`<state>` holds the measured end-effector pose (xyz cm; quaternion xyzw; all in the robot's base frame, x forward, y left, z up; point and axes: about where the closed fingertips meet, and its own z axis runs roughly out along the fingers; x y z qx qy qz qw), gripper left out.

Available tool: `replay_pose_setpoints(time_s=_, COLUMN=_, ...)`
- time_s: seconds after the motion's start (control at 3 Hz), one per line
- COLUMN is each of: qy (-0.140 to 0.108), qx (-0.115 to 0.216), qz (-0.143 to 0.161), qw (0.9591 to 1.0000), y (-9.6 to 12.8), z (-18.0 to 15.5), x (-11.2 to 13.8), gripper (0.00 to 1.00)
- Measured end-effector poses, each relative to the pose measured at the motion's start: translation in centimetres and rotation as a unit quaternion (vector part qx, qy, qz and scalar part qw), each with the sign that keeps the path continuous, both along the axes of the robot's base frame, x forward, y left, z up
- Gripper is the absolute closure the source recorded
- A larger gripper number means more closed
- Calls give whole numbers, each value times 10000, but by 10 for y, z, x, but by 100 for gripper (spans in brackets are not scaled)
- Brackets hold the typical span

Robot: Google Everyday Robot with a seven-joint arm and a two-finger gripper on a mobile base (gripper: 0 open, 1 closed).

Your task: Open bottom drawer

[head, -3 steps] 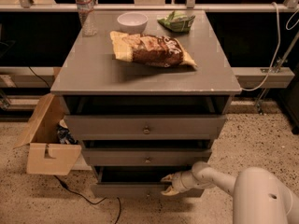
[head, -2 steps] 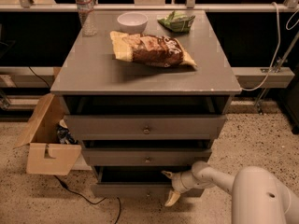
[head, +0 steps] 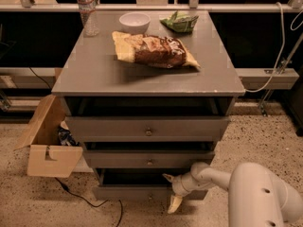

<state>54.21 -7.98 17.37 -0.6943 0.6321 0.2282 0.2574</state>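
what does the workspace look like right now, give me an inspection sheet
surface: grey cabinet top, four items on it
job's things: bottom drawer partly out, dark gap above its front; knob not gripped
clutter: bottle, bowl, green bag and chip bag on the top; top drawer and middle drawer also partly out
grippers: tool open, at the bottom drawer's front, just right of the knob
cables: black cable on the floor near the box; white cable hanging at right
surroundings: open cardboard box on speckled floor, left of the cabinet
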Motion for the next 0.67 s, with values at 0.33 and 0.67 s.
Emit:
replay_pose_setpoints(time_s=0.33, qy=333, qx=-214, qz=39, qw=9992, y=-1, z=-4, x=-16, gripper=0)
replay_pose_setpoints(time_s=0.67, qy=646, qx=-381, qz=-5, qw=9972, y=-5, z=-7, x=-37, gripper=19)
